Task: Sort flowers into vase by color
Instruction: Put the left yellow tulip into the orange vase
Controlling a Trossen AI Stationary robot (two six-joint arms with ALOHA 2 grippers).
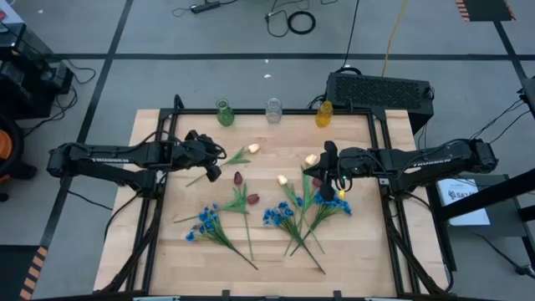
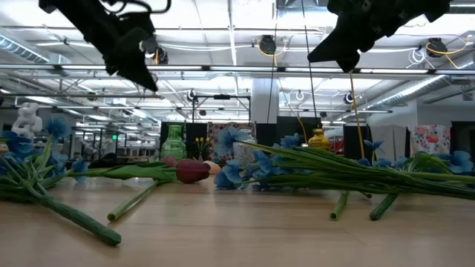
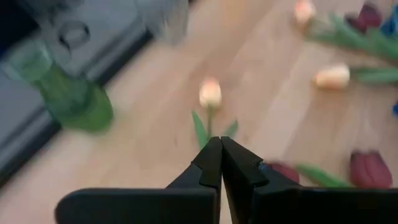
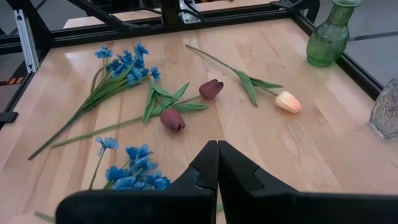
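Note:
Long green-stemmed flowers lie flat on the wooden table. They are cream-yellow tulips (image 1: 253, 148) (image 1: 282, 179), dark red tulips (image 1: 237, 178) (image 1: 252, 199) and blue bunches (image 1: 205, 221) (image 1: 280, 216) (image 1: 330, 203). At the far edge stand a green vase (image 1: 224, 113), a clear vase (image 1: 273, 109) and a yellow vase (image 1: 324, 114). My left gripper (image 1: 214, 172) hangs shut above the table's left middle, and a cream tulip (image 3: 210, 93) lies ahead of its fingers (image 3: 220, 149). My right gripper (image 1: 321, 176) hangs shut above the right middle, over the blue blossoms (image 4: 134, 174). Both stand well clear of the tabletop (image 2: 141, 70) (image 2: 330, 52).
A black metal frame (image 1: 380, 180) runs along the table's sides. A dark box (image 1: 380, 90) stands behind the far right corner. Bare wood lies along the left side (image 1: 155, 226) and the near right (image 1: 359, 251).

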